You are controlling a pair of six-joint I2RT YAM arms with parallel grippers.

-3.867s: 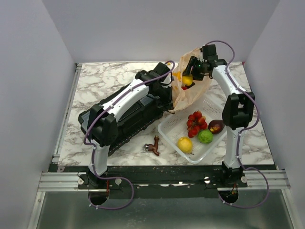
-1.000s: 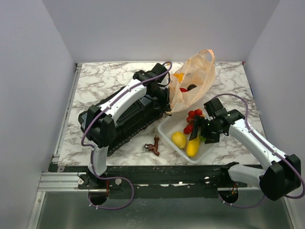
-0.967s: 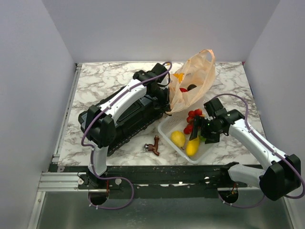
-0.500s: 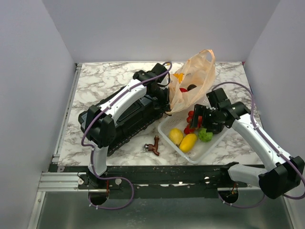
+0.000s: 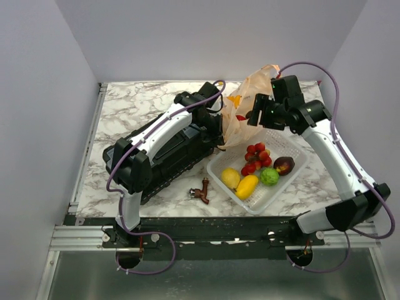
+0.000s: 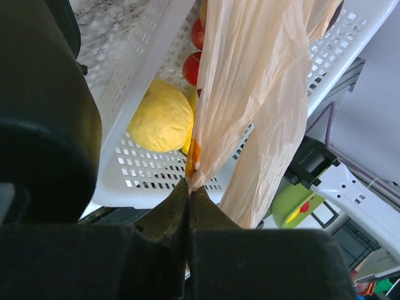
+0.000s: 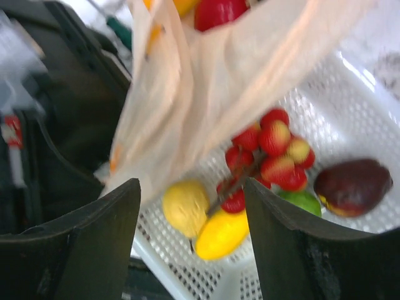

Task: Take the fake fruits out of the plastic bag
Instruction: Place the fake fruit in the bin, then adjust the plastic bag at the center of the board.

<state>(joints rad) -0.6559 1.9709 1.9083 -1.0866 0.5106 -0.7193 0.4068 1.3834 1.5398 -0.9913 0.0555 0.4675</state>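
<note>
Left gripper (image 6: 188, 189) clamps the plastic bag (image 6: 250, 94) (a bunched fold), right gripper (image 7: 190, 195) spread wide, empty

The plastic bag (image 7: 206, 94) is seen at twelve o'clock, over the widely spread right claw (image 7: 190, 197). A berry cluster (image 7: 270, 153), lemon (image 7: 185, 206) and mango (image 7: 220, 234) are held in the basket (image 7: 356, 106) toward five o'clock.

Left arm (image 5: 162, 134): stretched far forward, forearm low, wrist bent down at far end. Left end effector (image 6: 189, 187): fingers pressed together, pinching fold of plastic bag (image 6: 250, 94). Right arm (image 5: 331, 150): elbow high, forearm angled toward centre. Right end effector (image 7: 192, 187): fingers spread wide, empty, aimed downward.
</note>
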